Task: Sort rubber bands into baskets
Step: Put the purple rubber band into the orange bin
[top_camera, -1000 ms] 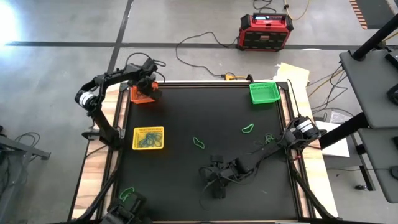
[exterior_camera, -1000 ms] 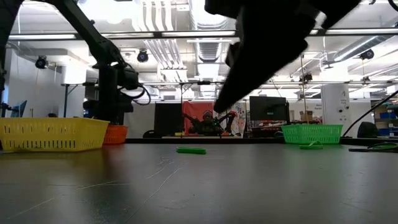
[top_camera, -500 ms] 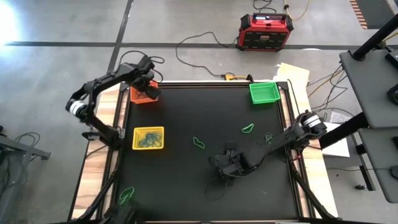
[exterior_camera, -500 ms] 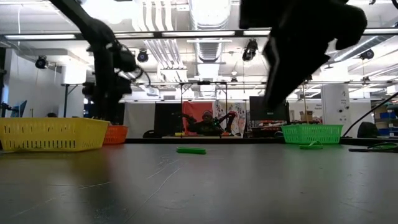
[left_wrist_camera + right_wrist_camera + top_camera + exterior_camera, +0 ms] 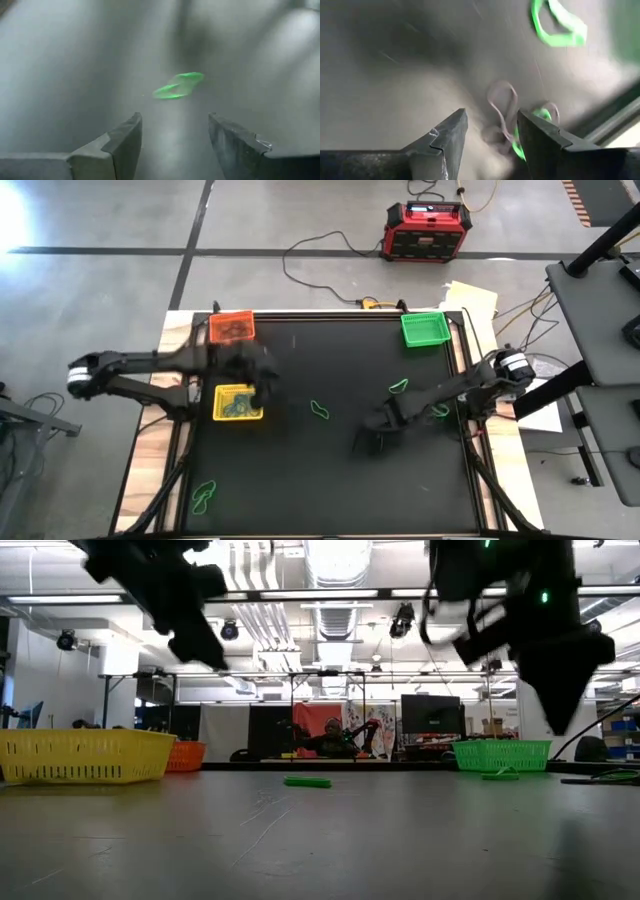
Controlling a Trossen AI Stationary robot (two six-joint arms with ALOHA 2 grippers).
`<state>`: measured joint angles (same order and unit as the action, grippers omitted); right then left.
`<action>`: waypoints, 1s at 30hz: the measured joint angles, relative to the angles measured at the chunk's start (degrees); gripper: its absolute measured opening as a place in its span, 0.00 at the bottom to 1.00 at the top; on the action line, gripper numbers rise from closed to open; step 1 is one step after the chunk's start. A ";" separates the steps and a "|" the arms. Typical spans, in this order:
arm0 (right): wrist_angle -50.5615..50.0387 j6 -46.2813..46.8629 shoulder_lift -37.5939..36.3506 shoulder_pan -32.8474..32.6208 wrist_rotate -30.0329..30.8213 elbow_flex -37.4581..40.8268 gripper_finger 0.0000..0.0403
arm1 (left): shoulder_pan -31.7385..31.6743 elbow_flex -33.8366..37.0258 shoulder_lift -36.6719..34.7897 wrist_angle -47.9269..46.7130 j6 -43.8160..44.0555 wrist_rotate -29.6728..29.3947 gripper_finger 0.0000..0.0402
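Three baskets stand on the black table: orange point(image 5: 231, 328) at the far left, green point(image 5: 424, 328) at the far right, yellow point(image 5: 238, 402) on the left with bands inside. Green rubber bands lie at mid-table point(image 5: 320, 412), farther right point(image 5: 398, 387), by the right edge point(image 5: 435, 405) and at the near left point(image 5: 205, 495). My left gripper point(image 5: 265, 390) hovers open beside the yellow basket, a green band point(image 5: 179, 85) ahead of it. My right gripper point(image 5: 375, 432) is open over the table's right half, above a pale band point(image 5: 502, 107) and green ones point(image 5: 557, 22).
A red-and-black box point(image 5: 428, 230) with cables sits on the floor beyond the far edge. Papers point(image 5: 475, 298) lie off the far right corner. The low view shows both arms raised above the table, with one green band point(image 5: 306, 781) lying between the baskets.
My left gripper has left the orange basket and swung toward the near edge and right, ending beside the yellow basket. My right gripper has risen and travelled from the near middle toward the far right, closer to the bands by the right edge.
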<state>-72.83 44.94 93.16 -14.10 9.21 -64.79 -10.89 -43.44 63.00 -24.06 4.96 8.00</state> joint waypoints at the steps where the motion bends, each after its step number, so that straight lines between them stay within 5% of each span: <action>1: -0.48 -1.31 -0.17 1.50 -1.56 1.16 0.42 | 4.36 0.93 -0.58 2.23 -0.71 -0.55 0.52; 7: 0.97 -12.56 0.55 9.55 -6.53 7.63 0.40 | 27.10 3.84 -1.09 14.90 -1.32 -13.12 0.52; 13: 1.75 -19.12 1.60 13.83 -10.45 10.58 0.39 | 41.48 3.91 2.46 20.37 -0.42 -28.51 0.52; 18: 3.29 -21.38 1.60 15.14 -12.73 12.81 0.39 | 45.41 3.91 6.80 25.77 0.28 -33.41 0.52; 30: 10.70 -23.55 1.66 15.88 -14.35 15.41 0.28 | 46.03 3.89 14.12 28.97 9.53 -34.61 0.52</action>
<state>-62.13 21.39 94.82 1.78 -5.14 -49.38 35.14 -39.55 77.12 4.91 14.49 -26.61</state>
